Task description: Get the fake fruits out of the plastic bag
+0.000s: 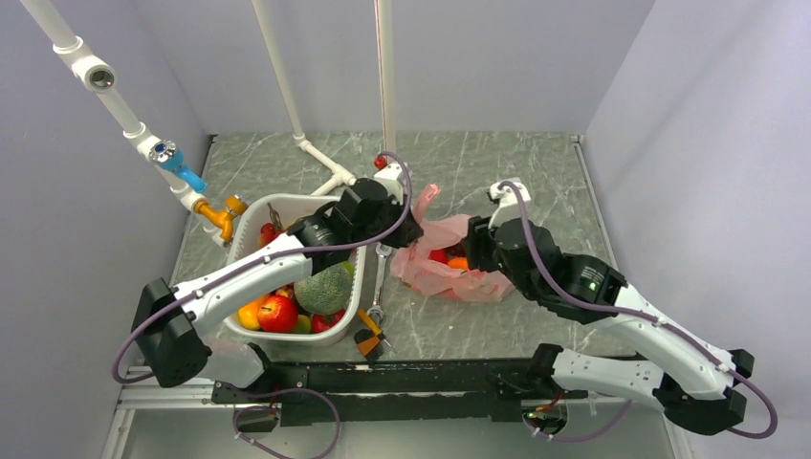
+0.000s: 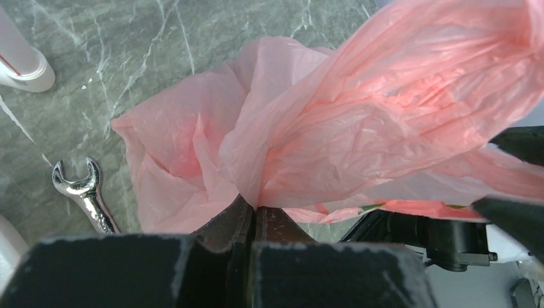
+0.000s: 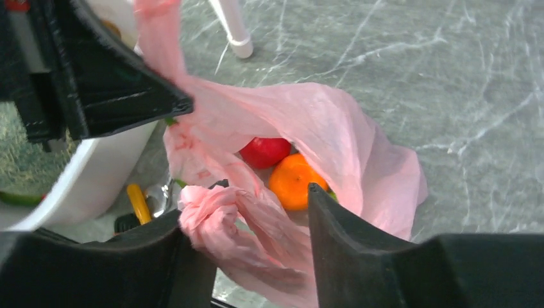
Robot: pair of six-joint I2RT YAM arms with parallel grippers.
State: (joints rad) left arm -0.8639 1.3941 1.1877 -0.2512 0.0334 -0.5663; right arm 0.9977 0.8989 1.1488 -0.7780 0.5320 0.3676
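Note:
The pink plastic bag lies on the table right of the basket, its mouth lifted open. My left gripper is shut on the bag's upper edge and holds it up. My right gripper is open at the bag's mouth, with a bunched pink handle lying between its fingers. Inside the bag I see the red fruit and the orange fruit; both also show in the top view, red and orange. The light green fruit is hidden, but for a green sliver beside the orange one.
A white basket at the left holds the netted melon and other fruits. A wrench and a yellow-handled tool lie between basket and bag. White pipe posts stand behind them.

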